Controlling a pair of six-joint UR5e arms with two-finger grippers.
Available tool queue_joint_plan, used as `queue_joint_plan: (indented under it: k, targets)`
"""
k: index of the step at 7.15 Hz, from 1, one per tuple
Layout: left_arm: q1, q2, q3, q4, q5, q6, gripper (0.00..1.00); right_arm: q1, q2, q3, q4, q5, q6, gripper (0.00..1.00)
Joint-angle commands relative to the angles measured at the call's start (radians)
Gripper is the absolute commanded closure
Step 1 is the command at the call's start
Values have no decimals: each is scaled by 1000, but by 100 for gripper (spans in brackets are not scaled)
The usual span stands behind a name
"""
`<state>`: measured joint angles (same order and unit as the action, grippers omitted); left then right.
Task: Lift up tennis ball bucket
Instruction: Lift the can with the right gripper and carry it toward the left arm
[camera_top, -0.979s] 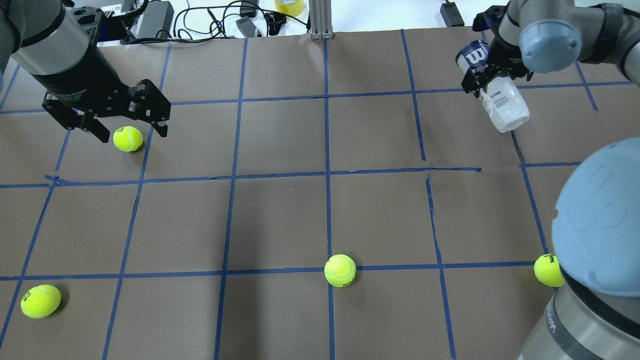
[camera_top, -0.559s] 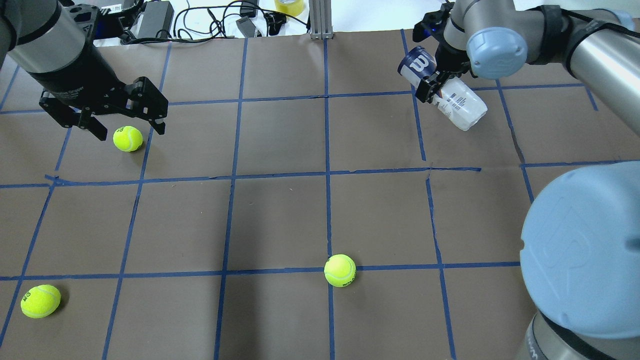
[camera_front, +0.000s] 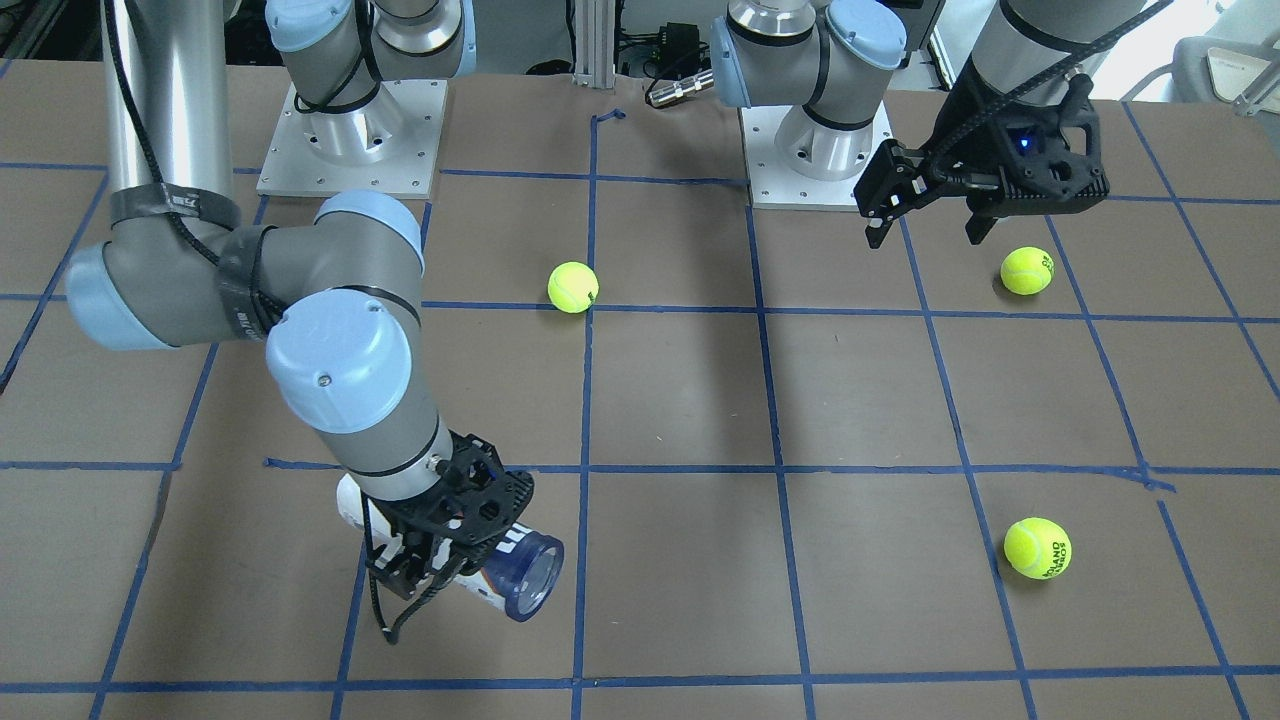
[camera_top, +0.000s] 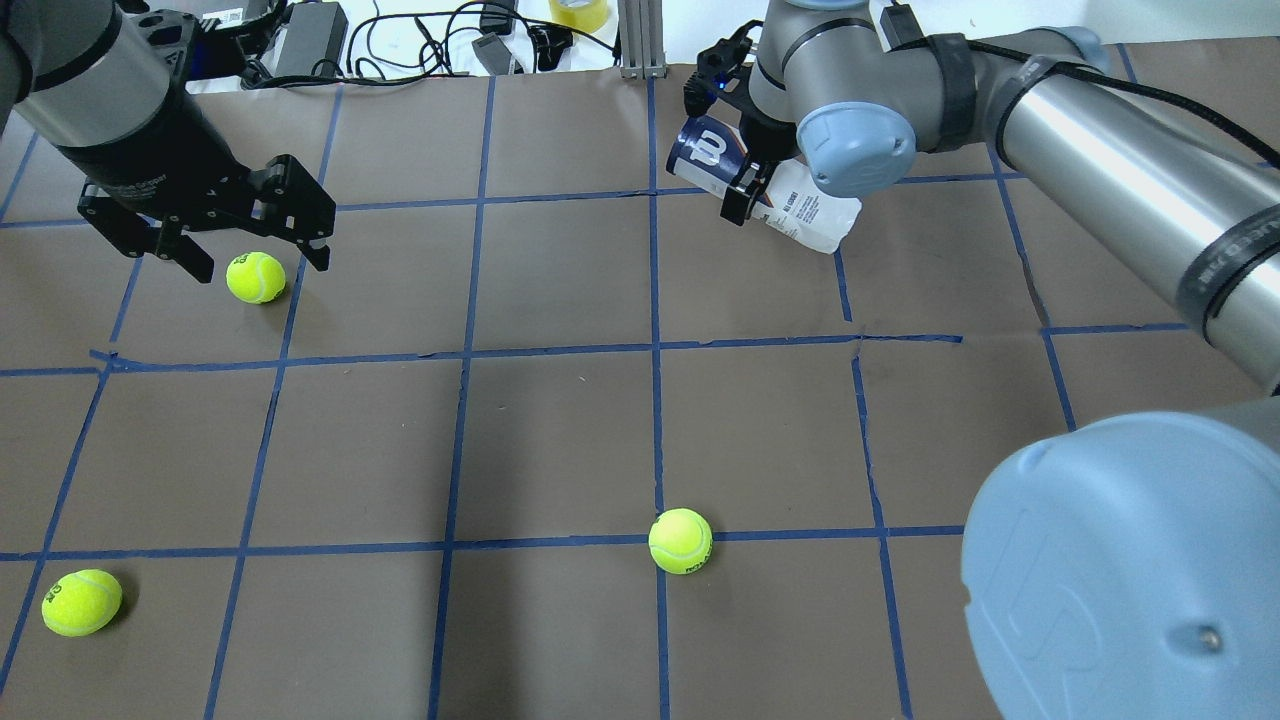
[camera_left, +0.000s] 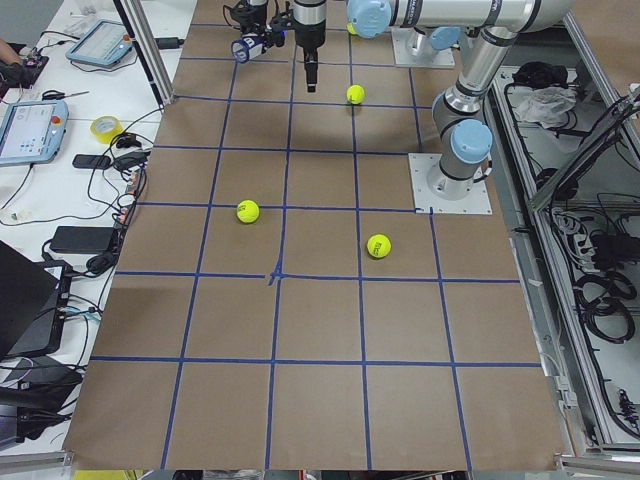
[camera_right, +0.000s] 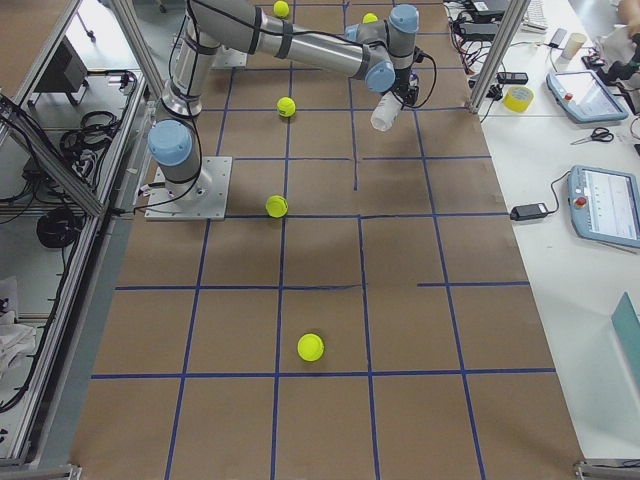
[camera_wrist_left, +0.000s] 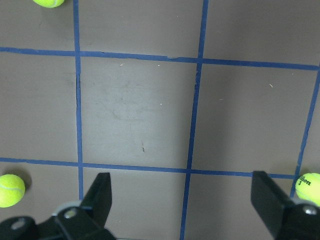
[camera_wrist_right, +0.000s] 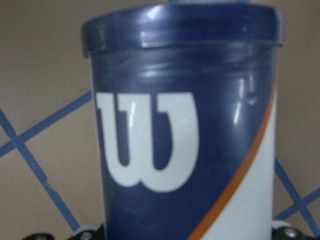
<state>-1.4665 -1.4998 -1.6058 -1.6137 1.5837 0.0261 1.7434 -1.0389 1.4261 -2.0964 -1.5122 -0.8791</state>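
The tennis ball bucket (camera_top: 800, 208) is a clear tube with a white and navy label and a white "W". My right gripper (camera_top: 745, 185) is shut on its middle and holds it tilted, almost on its side, above the far part of the table. Its open navy-rimmed end (camera_front: 525, 572) points toward the table's centre line. It fills the right wrist view (camera_wrist_right: 170, 140). My left gripper (camera_top: 255, 255) is open and empty and hovers high above bare table at the far left. In the left wrist view its fingers (camera_wrist_left: 100, 197) stand wide apart.
A tennis ball (camera_top: 680, 540) lies near the front centre and another (camera_top: 80, 602) at the front left. Cables, power bricks and a yellow tape roll (camera_top: 580, 12) lie beyond the table's far edge. A metal post (camera_top: 640, 40) stands at the far centre.
My right arm has carried the bucket leftward from the far right toward the far centre, still gripped. My left gripper has stayed open above bare table.
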Motion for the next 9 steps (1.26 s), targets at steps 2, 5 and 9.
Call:
queue_joint_plan:
  k: [2, 5, 9]
  targets:
    - [72, 0, 3, 2, -10, 102, 0, 166, 72, -1, -149, -9, -136, 31]
    - [86, 3, -5, -2, -22, 126, 0, 235, 118, 1, -191, 4, -347, 31]
    - [86, 3, -5, -5, -16, 126, 0, 303, 151, 1, -238, 4, -289, 27]
